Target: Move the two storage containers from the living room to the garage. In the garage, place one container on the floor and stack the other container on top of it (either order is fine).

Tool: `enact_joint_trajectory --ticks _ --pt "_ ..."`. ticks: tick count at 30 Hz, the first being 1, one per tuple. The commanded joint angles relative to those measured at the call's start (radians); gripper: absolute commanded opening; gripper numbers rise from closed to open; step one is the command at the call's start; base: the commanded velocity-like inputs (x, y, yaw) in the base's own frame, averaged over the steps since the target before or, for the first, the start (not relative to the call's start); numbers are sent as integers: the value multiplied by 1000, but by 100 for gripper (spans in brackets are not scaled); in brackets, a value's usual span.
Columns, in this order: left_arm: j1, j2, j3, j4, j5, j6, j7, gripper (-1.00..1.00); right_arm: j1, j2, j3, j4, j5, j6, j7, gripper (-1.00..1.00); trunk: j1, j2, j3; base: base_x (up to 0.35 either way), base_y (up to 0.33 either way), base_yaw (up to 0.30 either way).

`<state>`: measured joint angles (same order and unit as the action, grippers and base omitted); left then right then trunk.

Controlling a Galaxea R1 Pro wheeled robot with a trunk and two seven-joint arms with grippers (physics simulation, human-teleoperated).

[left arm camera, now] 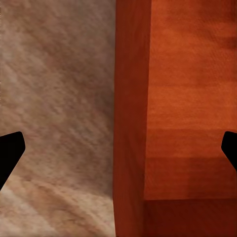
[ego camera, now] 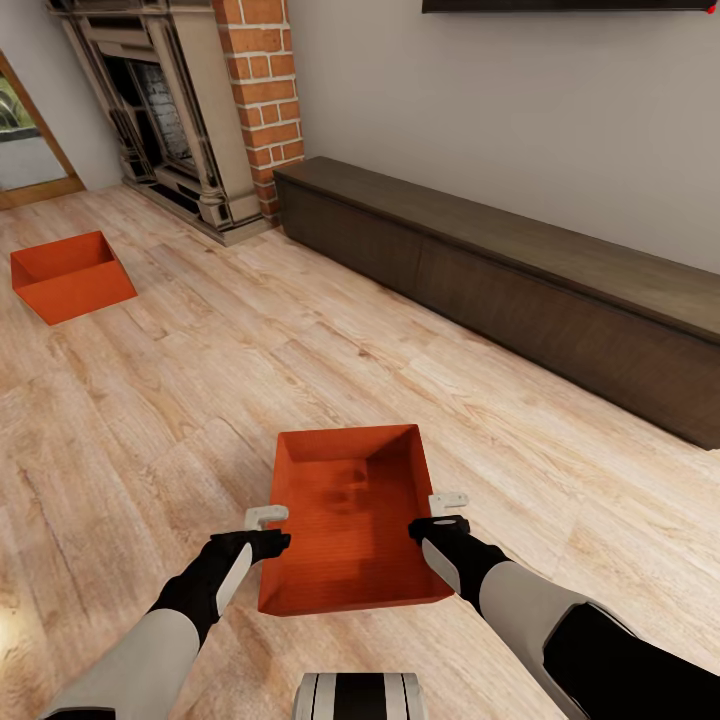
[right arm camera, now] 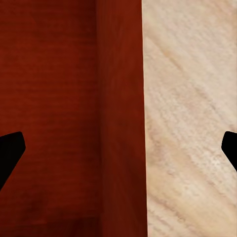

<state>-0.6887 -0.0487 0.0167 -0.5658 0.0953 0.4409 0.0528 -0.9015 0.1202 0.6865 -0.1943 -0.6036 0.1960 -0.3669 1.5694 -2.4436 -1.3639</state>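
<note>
One orange-red storage container (ego camera: 345, 520) sits on the light wood-plank floor of the living room, just in front of me. My left gripper (ego camera: 268, 530) is open and straddles the container's left wall (left arm camera: 131, 108): one finger stands outside it and one inside. My right gripper (ego camera: 442, 512) is open astride the right wall (right arm camera: 121, 98) in the same way. The wide-spread fingertips (left arm camera: 10, 153) (right arm camera: 10, 153) touch nothing. The second storage container (ego camera: 70, 275) stands upright on the floor at the far left, near the fireplace.
A long dark low cabinet (ego camera: 520, 280) runs along the wall on the right. A brick fireplace (ego camera: 200, 110) stands at the back left, beside a glass door (ego camera: 25, 130). A dark TV edge (ego camera: 560, 5) shows at the top. Open wood floor (ego camera: 230, 350) lies between the containers.
</note>
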Motion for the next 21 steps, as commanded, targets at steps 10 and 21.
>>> enact_joint_trajectory --ticks 10,21 --pt "0 -3 2 -2 12 6 6 100 0 -2 8 -2 -5 7 -6 100 0 0 -1 0 0 0" --pt "0 -3 3 23 11 6 6 -100 0 -2 8 -2 -5 7 -6 -100 0 0 -1 0 0 0"
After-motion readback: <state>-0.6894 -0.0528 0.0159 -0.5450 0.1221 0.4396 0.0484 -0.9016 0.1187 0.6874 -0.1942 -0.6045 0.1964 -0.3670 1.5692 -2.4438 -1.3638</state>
